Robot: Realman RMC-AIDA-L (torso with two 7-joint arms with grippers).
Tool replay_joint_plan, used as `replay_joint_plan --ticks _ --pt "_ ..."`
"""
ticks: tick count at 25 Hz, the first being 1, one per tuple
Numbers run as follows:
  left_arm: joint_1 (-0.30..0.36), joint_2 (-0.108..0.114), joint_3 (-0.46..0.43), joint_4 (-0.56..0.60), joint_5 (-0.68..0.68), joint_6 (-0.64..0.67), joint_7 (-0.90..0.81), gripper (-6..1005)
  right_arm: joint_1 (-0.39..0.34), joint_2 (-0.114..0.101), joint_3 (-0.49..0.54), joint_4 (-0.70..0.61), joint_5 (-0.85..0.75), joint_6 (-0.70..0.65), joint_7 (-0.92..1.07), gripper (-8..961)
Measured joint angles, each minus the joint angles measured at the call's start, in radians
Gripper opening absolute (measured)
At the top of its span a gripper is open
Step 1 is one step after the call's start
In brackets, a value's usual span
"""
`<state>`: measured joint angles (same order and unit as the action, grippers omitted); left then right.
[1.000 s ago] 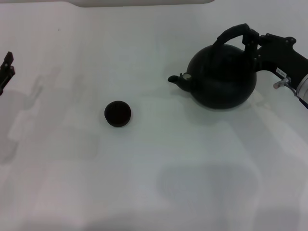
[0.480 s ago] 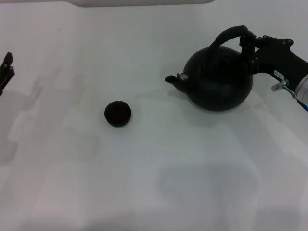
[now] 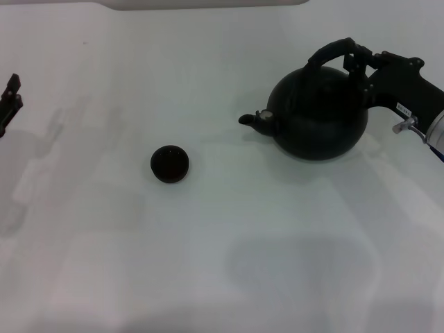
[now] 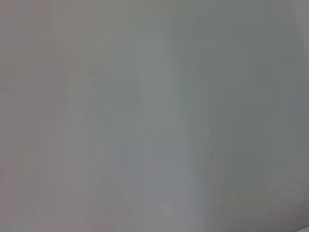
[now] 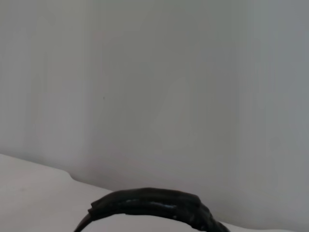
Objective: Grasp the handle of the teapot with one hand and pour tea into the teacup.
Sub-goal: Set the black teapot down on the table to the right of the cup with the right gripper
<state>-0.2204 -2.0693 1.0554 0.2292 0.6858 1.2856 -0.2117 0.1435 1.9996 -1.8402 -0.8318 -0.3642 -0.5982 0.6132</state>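
Right fingers (image 3: pixel 359 61) clamped on teapot (image 3: pixel 320 114) handle (image 3: pixel 331 50)

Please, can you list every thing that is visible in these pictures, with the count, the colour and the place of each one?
teapot: one, matte black, on the right side of the table, spout toward the robot's left
handle: one, black, arched over the teapot's top; also seen in the right wrist view
teacup: one, dark brown-black, left of the teapot and apart from it, nearer the robot
table: one, white, under everything
right gripper: one, black, at the right end of the handle, closed on it
left gripper: one, black, at the left edge of the head view, far from the teacup and the teapot
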Motion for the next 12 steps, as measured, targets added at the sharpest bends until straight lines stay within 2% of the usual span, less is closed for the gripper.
replay_joint_plan --ticks 6,12 --pt "-0.001 0.000 0.000 -0.001 0.000 0.000 0.000 797 0.001 0.001 0.001 0.003 0.000 -0.010 -0.001 226" --pt "-0.001 0.000 0.000 0.001 0.000 -0.001 0.000 797 0.002 0.001 0.000 0.003 0.001 -0.014 -0.002 232"
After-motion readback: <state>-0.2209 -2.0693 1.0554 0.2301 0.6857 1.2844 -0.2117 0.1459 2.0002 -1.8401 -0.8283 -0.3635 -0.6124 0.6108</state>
